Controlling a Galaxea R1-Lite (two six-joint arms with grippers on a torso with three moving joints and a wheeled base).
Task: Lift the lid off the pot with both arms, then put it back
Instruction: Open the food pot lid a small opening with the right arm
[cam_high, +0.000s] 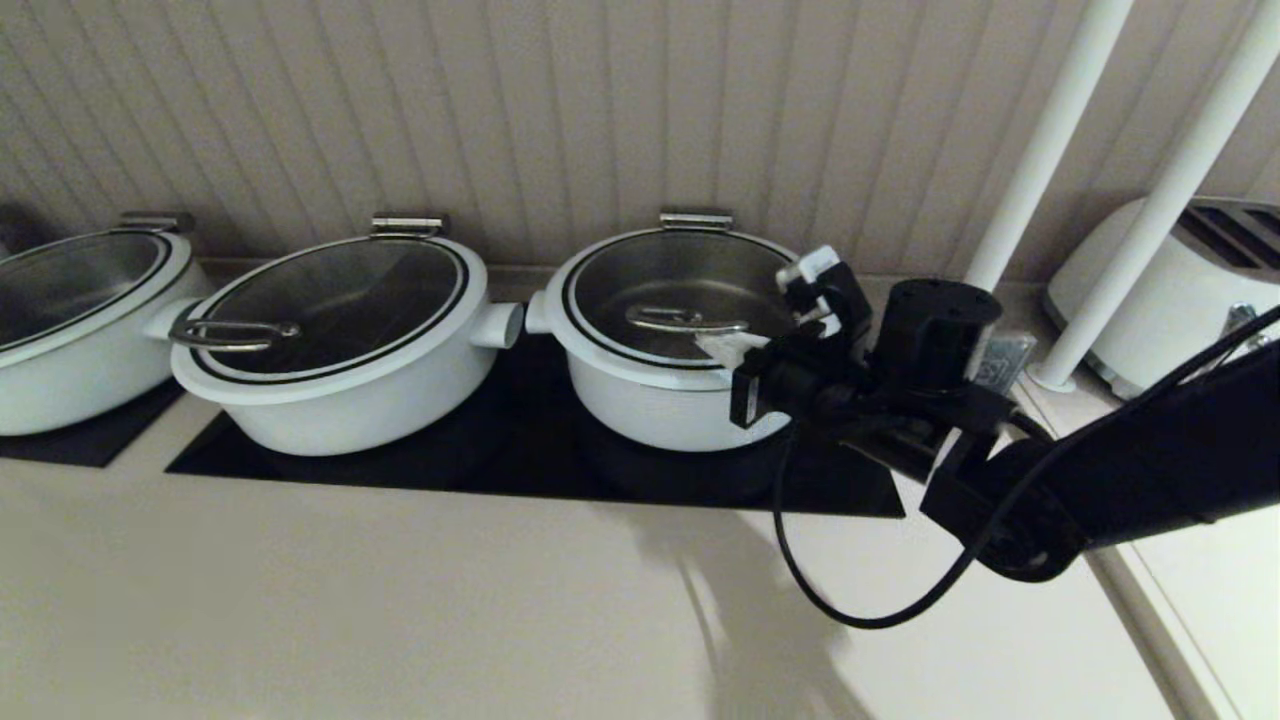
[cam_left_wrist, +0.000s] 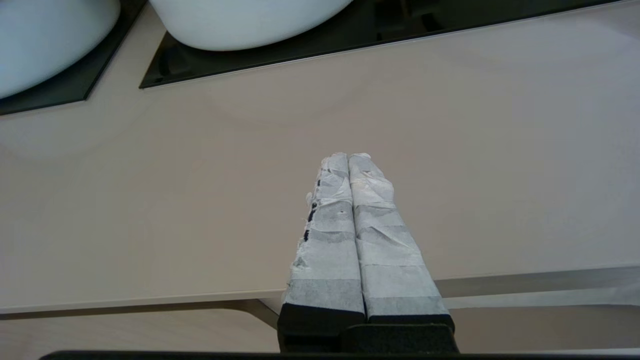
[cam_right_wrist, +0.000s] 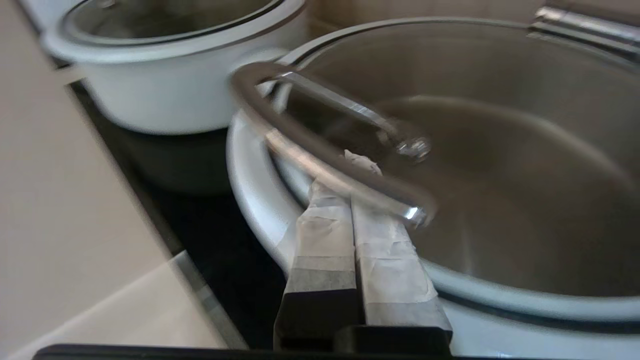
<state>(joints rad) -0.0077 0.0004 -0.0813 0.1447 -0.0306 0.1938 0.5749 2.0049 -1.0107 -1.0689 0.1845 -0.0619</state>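
Right arm: black jointed arm with a cable loop reached in from the right, nearest the head camera, ending at the right gripper (cam_right_wrist: 362, 160).
Right gripper: its 2 white taped fingers (cam_right_wrist: 320, 235) were pressed together, tips under the curved steel bar handle (cam_right_wrist: 320, 150); whether they touched it could not be told.
Lid: round clear glass lid with dark rim band (cam_high: 672, 296) sat on the pot, steel hinge clip (cam_high: 696, 218) at the wall side.
Pot: deep round white pot (cam_high: 650, 400) stood on the black glass hob (cam_high: 500, 440), rightmost of 3 pots.
Neighbour: wider white oval pot (cam_high: 330, 400) stood just left, stub handles nearly meeting.
Left gripper (cam_left_wrist: 348, 157): taped fingers pressed together, hovering over the beige counter (cam_left_wrist: 450, 150) near its front edge, well apart from the pots.
Open room: broad bare counter lay in front of the hob.
Right side: 2 white poles (cam_high: 1050, 140) and a white toaster (cam_high: 1170, 290) stood close by.
Writing: none could be read.
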